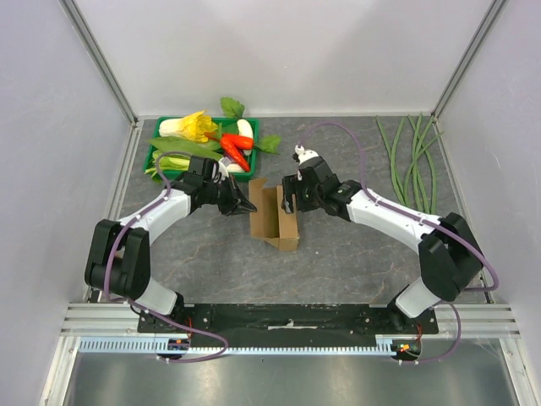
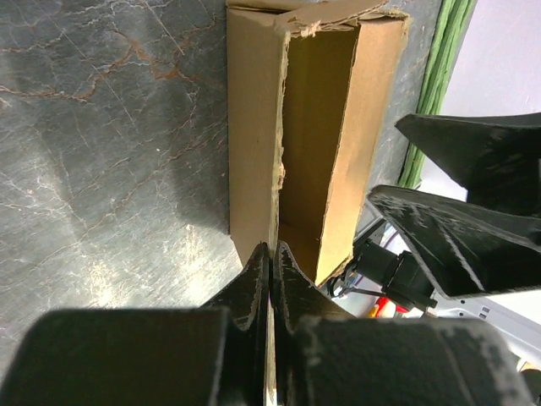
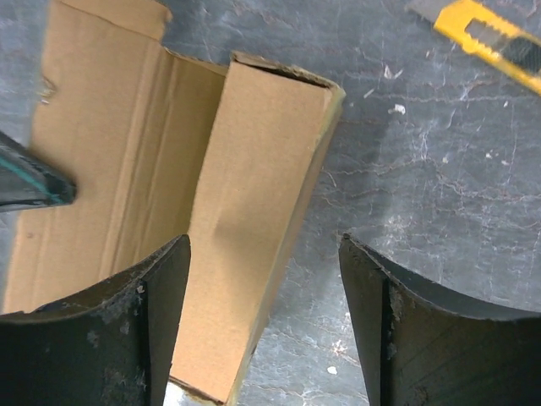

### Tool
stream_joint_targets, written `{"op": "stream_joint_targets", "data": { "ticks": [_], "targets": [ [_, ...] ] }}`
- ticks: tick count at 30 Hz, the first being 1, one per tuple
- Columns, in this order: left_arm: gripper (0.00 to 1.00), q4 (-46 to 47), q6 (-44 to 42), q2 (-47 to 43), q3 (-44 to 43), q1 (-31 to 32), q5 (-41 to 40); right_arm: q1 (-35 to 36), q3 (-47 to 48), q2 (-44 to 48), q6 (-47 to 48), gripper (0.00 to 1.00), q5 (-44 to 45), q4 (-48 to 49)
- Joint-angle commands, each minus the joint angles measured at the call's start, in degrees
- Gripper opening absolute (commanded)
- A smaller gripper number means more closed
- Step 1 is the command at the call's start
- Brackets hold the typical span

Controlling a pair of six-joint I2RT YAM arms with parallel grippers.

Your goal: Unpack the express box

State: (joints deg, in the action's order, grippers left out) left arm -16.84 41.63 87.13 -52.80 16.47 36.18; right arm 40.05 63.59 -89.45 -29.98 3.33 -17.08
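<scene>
The express box point(image 1: 272, 218) is a small brown cardboard box lying open on the grey tabletop, flaps spread. My left gripper point(image 1: 246, 205) is shut on the edge of the box's left wall; in the left wrist view the cardboard point(image 2: 254, 127) runs between its closed fingers point(image 2: 270, 247). My right gripper point(image 1: 292, 200) is open over the box's right wall point(image 3: 262, 152). In the right wrist view it point(image 3: 264, 240) straddles that wall, one finger over the box and one over the table. The part of the box's inside that shows looks empty.
A green tray point(image 1: 157, 154) of vegetables stands at the back left, close behind my left arm. Long green beans point(image 1: 414, 165) lie at the back right. A yellow utility knife point(image 3: 490, 42) lies on the table beyond the box. White walls enclose the table.
</scene>
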Motion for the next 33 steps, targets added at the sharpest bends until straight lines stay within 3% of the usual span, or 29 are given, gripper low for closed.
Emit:
{"op": "stream_joint_targets", "data": {
  "ticks": [1,8,19,27,33],
  "targets": [
    [0.02,-1.0,-2.3,-2.5,-2.7,0.1,2.6,1.0,-0.5,-2.2,-0.5,0.77,1.4,-0.1],
    [0.02,-4.9,-3.3,-4.0,-4.9,0.1,3.7,1.9,-0.6,-2.8,-1.1,0.78,1.8,-0.1],
    [0.02,-11.9,-5.3,-8.7,-9.1,0.1,4.0,1.8,-2.9,4.2,-6.8,0.74,18.5,-4.6],
    [0.02,-14.6,-7.3,-8.9,-9.9,0.1,4.2,1.9,-1.9,7.3,-3.0,0.73,11.9,-0.7],
    [0.05,-17.1,-9.6,-8.6,-10.0,-0.7,2.7,4.3,1.4,2.1,-2.3,0.59,6.6,-0.3]
  ]
}}
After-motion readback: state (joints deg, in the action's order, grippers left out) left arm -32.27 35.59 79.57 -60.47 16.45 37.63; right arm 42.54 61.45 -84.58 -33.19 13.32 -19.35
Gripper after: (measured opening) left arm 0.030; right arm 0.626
